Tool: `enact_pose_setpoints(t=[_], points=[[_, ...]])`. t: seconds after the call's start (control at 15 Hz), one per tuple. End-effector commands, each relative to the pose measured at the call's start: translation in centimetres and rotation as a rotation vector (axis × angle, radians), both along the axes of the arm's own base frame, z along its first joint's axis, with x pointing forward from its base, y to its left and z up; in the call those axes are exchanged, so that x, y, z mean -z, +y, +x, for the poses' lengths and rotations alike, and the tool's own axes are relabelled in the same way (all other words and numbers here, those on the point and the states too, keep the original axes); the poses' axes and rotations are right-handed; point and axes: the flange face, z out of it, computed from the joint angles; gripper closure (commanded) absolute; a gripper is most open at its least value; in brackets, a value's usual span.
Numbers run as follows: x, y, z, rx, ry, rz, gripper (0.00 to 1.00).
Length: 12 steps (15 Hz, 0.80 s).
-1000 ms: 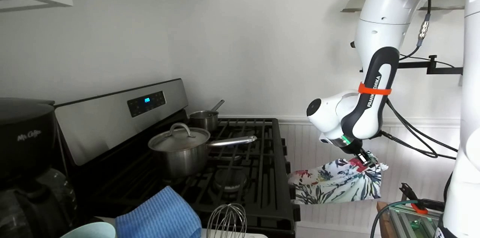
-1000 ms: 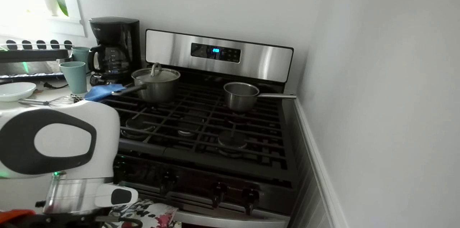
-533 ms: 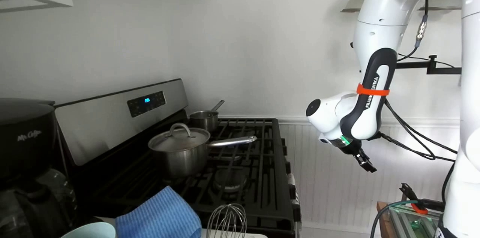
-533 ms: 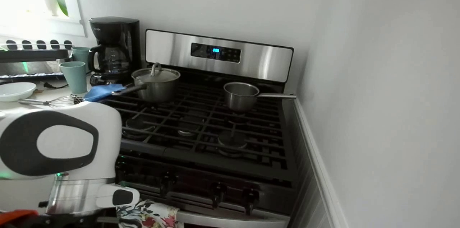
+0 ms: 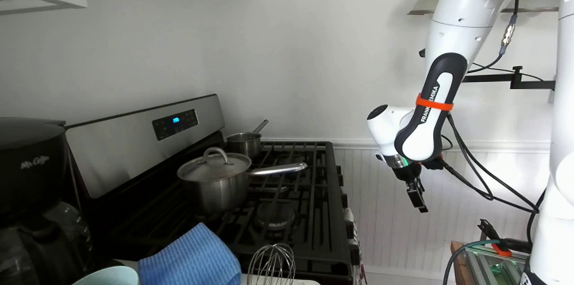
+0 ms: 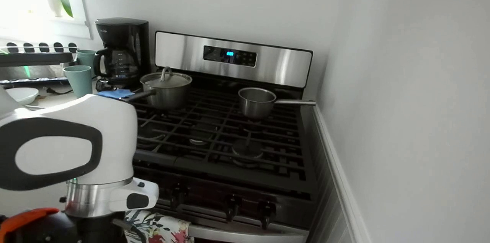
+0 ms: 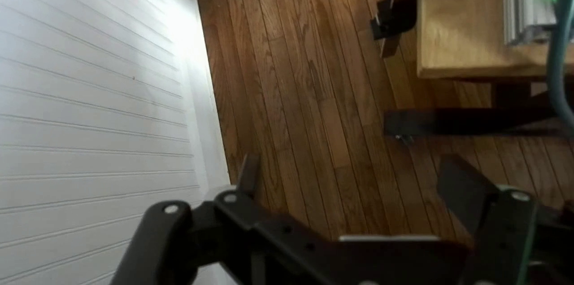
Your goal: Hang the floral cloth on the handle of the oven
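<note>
The floral cloth [image 6: 160, 228] lies over the left part of the steel handle [image 6: 249, 234] on the front of the black oven [image 6: 214, 180]. Its lower end runs out of that exterior view, and the arm covers some of its left side. From the side, just a thin strip of cloth [image 5: 350, 222] shows past the oven's front. My gripper [image 5: 421, 209] points down in front of the oven, apart from the cloth. In the wrist view the gripper [image 7: 354, 181] is open, its fingers wide apart with only floor seen between them.
A lidded pot [image 5: 219, 188] and a small saucepan [image 5: 244, 145] stand on the grates. Blue folded cloth [image 5: 190, 256] and a whisk [image 5: 271, 260] lie near the stove. A wooden table [image 7: 462, 29] with a cable [image 7: 558, 51] and the white panelled wall [image 7: 89, 119] flank the gripper.
A second ago the gripper held the cloth's end, stretched out from the oven. It let go, and the cloth dropped against the oven's front. The gripper has since opened and swung to point more downward.
</note>
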Motion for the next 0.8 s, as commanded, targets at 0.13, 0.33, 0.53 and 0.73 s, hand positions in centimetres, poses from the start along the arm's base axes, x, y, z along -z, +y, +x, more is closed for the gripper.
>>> enact_pose_setpoints(t=[0.13, 0.33, 0.53, 0.73], points=[[-3.2, 0.2, 0.7, 0.067, -0.175, 0.044, 0.0], [-5.2, 0.0, 1.0, 0.085, -0.239, 0.041, 0.0], [-7.4, -0.2, 1.3, 0.101, -0.303, 0.038, 0.0], [-9.4, -0.1, 1.3, 0.11, -0.36, 0.04, 0.0]])
